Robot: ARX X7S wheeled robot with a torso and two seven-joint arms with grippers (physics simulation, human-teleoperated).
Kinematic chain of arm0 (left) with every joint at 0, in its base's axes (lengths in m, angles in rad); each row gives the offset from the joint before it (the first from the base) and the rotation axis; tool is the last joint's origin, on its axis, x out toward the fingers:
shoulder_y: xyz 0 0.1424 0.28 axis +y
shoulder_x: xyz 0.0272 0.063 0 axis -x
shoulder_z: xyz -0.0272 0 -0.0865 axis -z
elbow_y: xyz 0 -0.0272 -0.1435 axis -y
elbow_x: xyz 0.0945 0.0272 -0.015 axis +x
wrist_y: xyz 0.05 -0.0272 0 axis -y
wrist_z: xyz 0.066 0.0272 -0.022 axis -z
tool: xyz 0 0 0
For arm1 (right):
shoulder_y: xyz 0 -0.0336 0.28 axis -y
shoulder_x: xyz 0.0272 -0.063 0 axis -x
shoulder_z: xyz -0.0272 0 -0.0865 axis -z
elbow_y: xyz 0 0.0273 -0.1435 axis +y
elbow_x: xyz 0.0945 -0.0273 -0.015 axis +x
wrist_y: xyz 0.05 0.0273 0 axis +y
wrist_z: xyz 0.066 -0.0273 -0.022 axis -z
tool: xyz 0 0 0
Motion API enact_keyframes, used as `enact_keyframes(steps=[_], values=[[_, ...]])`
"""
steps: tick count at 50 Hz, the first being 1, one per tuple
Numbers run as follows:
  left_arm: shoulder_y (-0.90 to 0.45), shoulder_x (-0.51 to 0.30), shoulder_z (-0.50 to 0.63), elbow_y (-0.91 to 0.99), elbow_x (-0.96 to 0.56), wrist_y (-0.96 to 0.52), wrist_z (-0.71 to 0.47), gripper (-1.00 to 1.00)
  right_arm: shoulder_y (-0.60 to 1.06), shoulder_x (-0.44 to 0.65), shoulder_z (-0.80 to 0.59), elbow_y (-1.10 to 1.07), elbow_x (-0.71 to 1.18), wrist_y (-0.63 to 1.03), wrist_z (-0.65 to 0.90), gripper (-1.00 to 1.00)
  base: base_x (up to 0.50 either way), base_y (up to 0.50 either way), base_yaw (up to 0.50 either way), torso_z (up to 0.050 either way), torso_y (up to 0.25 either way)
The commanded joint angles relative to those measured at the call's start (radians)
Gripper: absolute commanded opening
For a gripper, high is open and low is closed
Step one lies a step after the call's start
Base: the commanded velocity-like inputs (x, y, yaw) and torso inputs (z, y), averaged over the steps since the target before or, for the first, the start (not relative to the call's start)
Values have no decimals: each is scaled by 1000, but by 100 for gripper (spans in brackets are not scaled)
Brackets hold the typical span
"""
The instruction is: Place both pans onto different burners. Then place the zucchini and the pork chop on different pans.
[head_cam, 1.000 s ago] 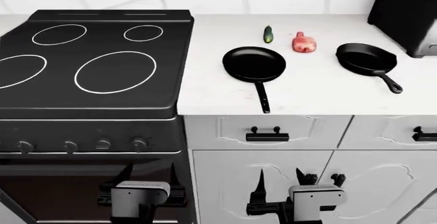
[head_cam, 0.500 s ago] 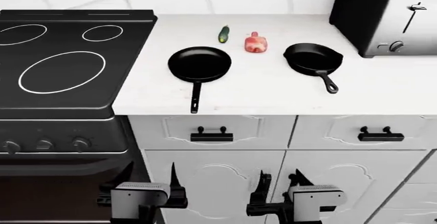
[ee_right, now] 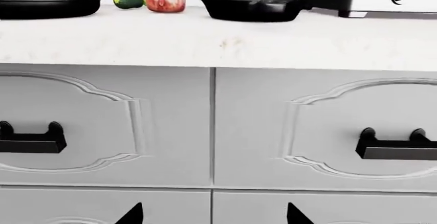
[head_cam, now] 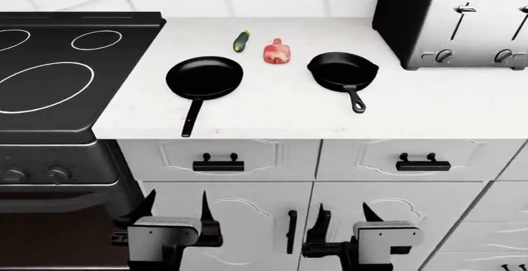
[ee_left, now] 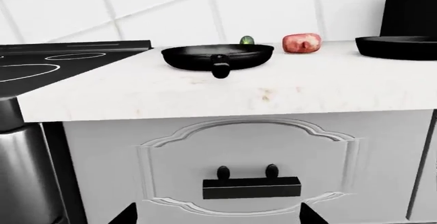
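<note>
Change since earlier frames: view has shifted rightward along the counter; the cooktop now sits at the head view's left edge, and the toaster shows more fully.
Left gripper: released, jaws spread, empty, held low in front of the white cabinet doors.
Right gripper: released, jaws spread, empty, also low before the cabinets, well below the counter edge.
Shallow round black frying pan with long thin handle: resting on the white stone counter, near the cooktop, handle toward the robot.
Deeper round black frying pan with shorter handle: on the counter, between the shallow pan and the silver-and-black toaster.
Small dark green zucchini: lying on the counter behind the shallow pan, apart from it.
Pinkish-red raw pork chop: on the counter beside the zucchini, between the two pans.
Large white-ringed burners on the flat black glass cooktop: unoccupied as far as visible.
Progress: judged not begun; both pans and both foods remain to be placed.
</note>
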Motion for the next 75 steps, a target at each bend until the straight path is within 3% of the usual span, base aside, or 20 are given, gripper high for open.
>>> enact_keyframes(steps=[1,7,14,20,23,26,40,62,67,71,75], values=[[-8,-60,-10,168,-25,-125,-1,100,16,44,24,-129,22,156,39,100,0,0,0,0,0],[-18,-154,-26,456,-96,-439,12,100,14,124,101,-436,93,410,81,100,0,0,0,0,0],[-150,-240,-166,786,-342,-890,-15,100,90,252,234,-847,256,794,114,100,0,0,0,0,0],[-301,-266,-288,914,-493,-1098,-55,100,212,306,383,-1033,429,1052,141,100,0,0,0,0,0],[-350,-268,-332,924,-545,-1150,-67,100,274,362,419,-1086,539,1086,196,100,0,0,0,0,0],[-384,-278,-360,929,-573,-1181,-76,100,320,444,434,-1085,697,1064,314,100,86,0,0,0,0],[-425,-290,-379,949,-618,-1224,-102,100,325,492,446,-1059,748,990,361,100,492,0,0,0,0],[-410,-316,-371,955,-627,-1193,-122,100,378,527,425,-1039,859,1043,437,100,488,0,0,0,1],[-405,-321,-361,947,-620,-1180,-124,100,503,548,441,-970,1169,1177,621,100,0,0,0,0,0],[-404,-321,-350,941,-617,-1172,-125,100,645,612,319,-807,1544,1224,894,100,0,0,0,0,0],[-398,-317,-366,945,-635,-1174,-129,100,742,653,212,-709,1707,1209,1026,100,0,0,0,0,0]])
